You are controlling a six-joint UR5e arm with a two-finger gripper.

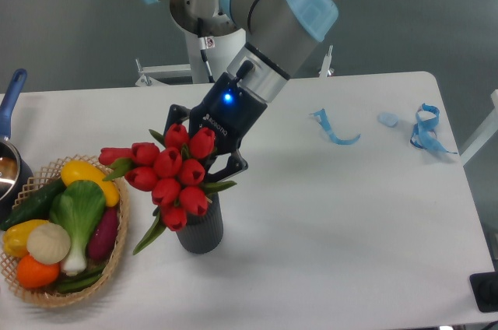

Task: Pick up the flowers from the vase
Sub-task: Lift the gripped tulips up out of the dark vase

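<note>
The flowers (171,178), a bunch of red tulip buds w/ green leaves, sit above the vase (201,227), near the middle of the tabletop (342,221) and a bit toward its front edge. The buds hide the stems, so it is not possible to tell if the stem ends are inside the vase mouth or already out; one long leaf hangs down at the vase's left side. The vase stands upright on the tabletop. The gripper (212,160) is just behind the bunch, fingers closed around the stem part as far as visible, so it seems to be grasping the flowers; the contact itself is covered by the buds. Judgement: grasp is done, lift is in progress, approx. halfway or more. What is left is to bring the bunch fully clear of the vase w/o tipping it. Further out, a wicker basket (117,256) w/ vegetables (74,213) is at the front-left corner, a pot w/ blue handle (9,100) is at the left edge, and blue ribbon pieces (424,129) lie near the back-right corner.
</note>
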